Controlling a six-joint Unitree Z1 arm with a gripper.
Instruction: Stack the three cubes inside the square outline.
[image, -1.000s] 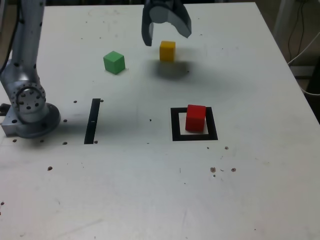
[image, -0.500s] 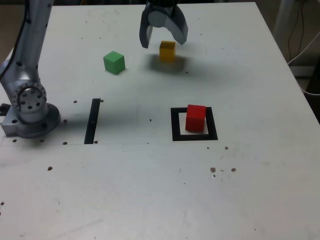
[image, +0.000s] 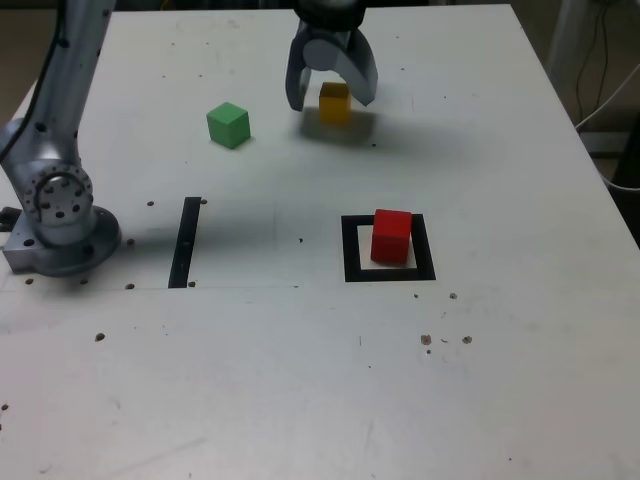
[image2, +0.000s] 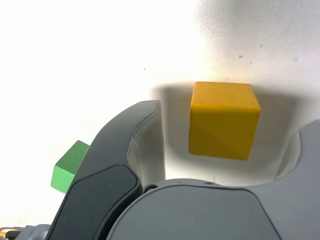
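Cubes to stack: red (image: 391, 237) sits in the square outline (image: 354, 273); yellow (image: 335, 103), between the spread pincer's (image: 331, 105) fingers, and green (image: 229, 125) remain.

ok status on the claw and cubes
claw open over yellow cube, not gripped; red cube in square outline; green cube off to one side, nothing seen blocking

Gripper (image2: 232, 137) matt, smooth plastic; yellow cube (image2: 223, 122) smooth, faintly glossy; table (image: 250, 380) smooth, lightly glossy; red cube (image: 391, 237) smooth.
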